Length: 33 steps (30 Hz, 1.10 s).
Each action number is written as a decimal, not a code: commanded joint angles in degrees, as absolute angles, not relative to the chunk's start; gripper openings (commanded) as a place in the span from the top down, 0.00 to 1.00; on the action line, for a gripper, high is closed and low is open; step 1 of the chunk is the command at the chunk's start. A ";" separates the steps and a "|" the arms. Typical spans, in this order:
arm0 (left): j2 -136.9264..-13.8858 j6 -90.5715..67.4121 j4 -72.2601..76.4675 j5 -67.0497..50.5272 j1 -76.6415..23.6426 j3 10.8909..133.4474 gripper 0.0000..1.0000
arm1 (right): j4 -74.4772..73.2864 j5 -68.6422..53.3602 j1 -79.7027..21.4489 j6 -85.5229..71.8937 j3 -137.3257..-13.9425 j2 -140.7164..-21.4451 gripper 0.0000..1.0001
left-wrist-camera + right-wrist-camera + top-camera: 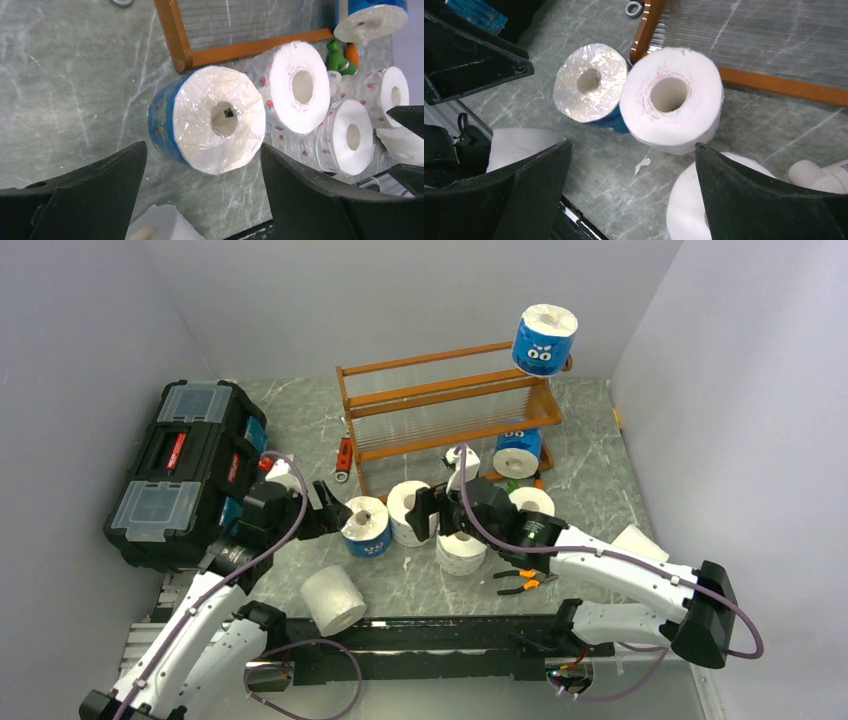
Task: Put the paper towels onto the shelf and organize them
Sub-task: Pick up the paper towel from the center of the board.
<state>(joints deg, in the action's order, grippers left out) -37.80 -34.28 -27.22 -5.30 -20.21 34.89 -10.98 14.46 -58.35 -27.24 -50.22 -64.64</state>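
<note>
Paper towels (408,512) mostly clustered on the marbled table (300,430) just before the shelf (445,410): blue-wrapped roll (365,527) on end beside plain white ones, fallen white roll (333,598) on its side near the arm bases. Top blue roll (545,340) perched at the right end of the highest tier, low blue roll (518,450) by the shelf's right foot. Left gripper (330,510) spread wide, aimed at the blue-wrapped roll, clear of it on both sides. Right gripper (425,518) likewise released, facing an upright white roll (671,97), holding nothing. Black toolbox (185,470) far left.
</note>
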 commanded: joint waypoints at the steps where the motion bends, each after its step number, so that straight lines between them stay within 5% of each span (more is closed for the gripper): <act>1: -41.19 -39.48 -24.43 -2.60 -24.83 35.06 0.10 | -7.85 15.00 -58.62 -28.97 -47.13 -61.44 0.05; 15: -54.09 -41.76 -28.67 9.14 -30.41 41.16 0.16 | -6.82 12.66 -58.54 -28.60 -42.77 -55.83 0.04; 33: -59.39 -38.94 -28.21 7.55 -30.72 43.33 0.25 | -9.27 12.45 -58.59 -28.54 -43.44 -55.09 0.00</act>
<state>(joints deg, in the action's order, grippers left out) -59.86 -40.07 -28.60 7.84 -30.28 41.39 -9.50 12.97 -58.35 -28.16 -41.80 -54.15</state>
